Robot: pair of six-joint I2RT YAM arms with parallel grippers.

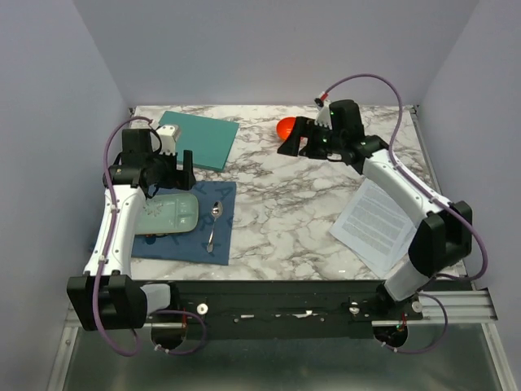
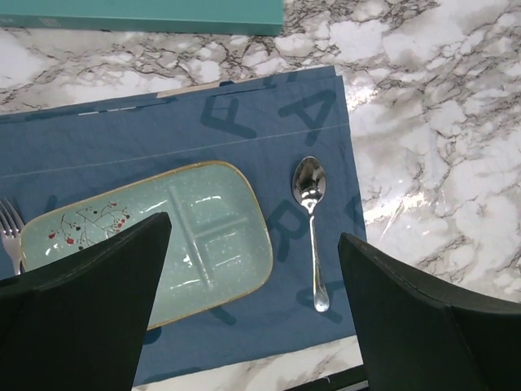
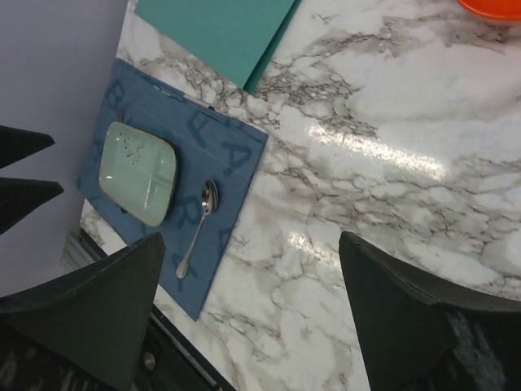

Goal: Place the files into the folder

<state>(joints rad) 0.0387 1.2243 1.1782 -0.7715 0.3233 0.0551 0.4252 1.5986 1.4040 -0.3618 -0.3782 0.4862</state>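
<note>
**Table stock, opening stage: files and folder both untouched**

- Left gripper (image 1: 177, 169): hangs over the place setting, jaws spread wide, nothing between them.
- Pale green tray (image 2: 232, 244): divided, with a small berry-sprig motif. It sits on the blue mat (image 2: 98, 147); fork tines (image 2: 8, 228) just show beside it.
- Mat lettering: large tone-on-tone capitals. F, A and R can be picked out singly, but no whole word can be read.
- The folder (image 1: 198, 137): teal, flat on the marble at far left, just beyond the mat, apparently closed. No label visible.
- Spoon (image 2: 311, 228): on the mat, right of the tray.
- Orange object (image 1: 285, 128): far centre, partly hidden.
- Right gripper (image 1: 295, 140): beside the orange object, jaws parted and empty.
- The files (image 1: 376, 224): white printed sheets at near right, well apart from the folder. The print is too small to read.

Judgement: no step has begun. Next, the right arm should reach the sheets and lift an edge off the marble, while the left opens the folder.
</note>
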